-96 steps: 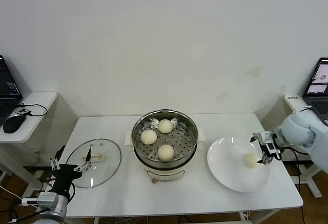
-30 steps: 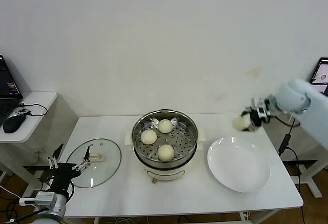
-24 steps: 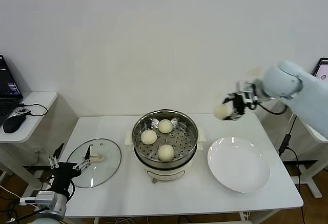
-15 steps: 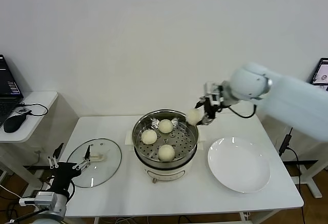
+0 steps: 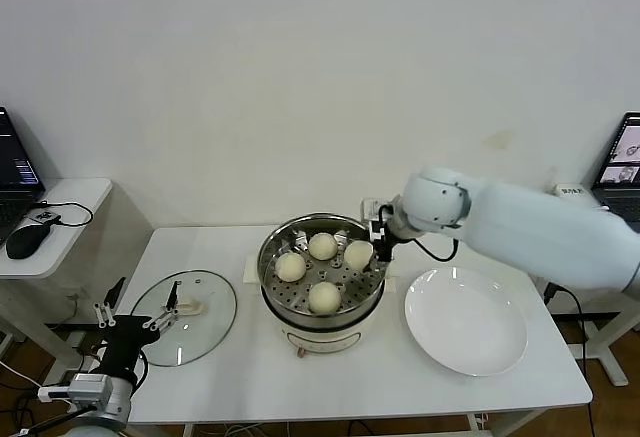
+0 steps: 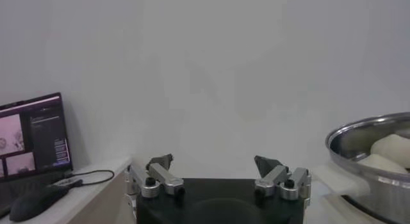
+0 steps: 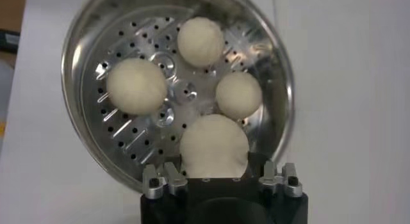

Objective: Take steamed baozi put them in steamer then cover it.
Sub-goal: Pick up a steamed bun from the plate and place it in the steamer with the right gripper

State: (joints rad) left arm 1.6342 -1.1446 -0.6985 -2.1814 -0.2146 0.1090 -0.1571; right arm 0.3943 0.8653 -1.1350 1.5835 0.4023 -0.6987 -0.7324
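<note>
Baozi (image 5: 357, 254) gripped by right pincer (image 5: 374, 247) over steamer (image 5: 322, 309) | white table (image 5: 350, 382) | left pincer (image 5: 135, 319) released, idle

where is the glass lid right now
In the head view the glass lid lies flat on the table's left part, left of the steamer and just beyond the idle left gripper.
</note>
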